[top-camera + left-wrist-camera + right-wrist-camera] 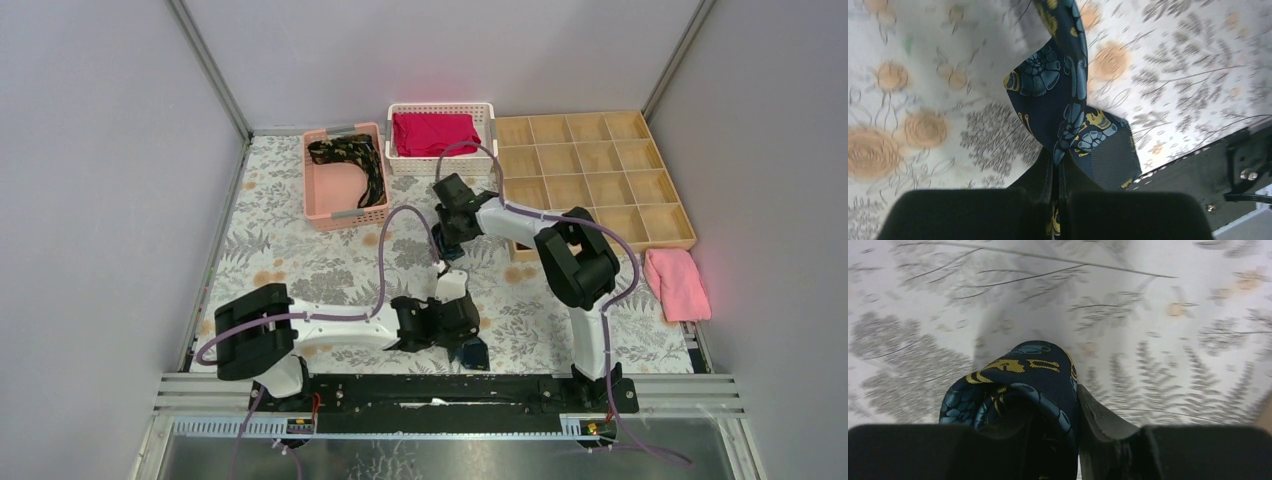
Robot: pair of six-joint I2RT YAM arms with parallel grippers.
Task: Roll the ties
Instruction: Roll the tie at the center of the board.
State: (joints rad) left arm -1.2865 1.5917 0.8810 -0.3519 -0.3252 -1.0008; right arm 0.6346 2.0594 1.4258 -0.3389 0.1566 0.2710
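The blue-and-gold tie (1058, 95) hangs just above the desk (300, 265), strung between both arms. The left claw (1055, 167) is pinched tight on one end and the right claw (1048, 405) is clamped on a folded loop. It is probably soft, limp and slippery, so best gripped flat across its width.

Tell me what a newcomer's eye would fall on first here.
The navy tie with blue and gold flowers stands out, pinched by the left gripper near the front of the floral tablecloth and looped in the right gripper further back. Next comes the bright red cloth in the white basket at the back, beside a pink basket holding another dark tie.
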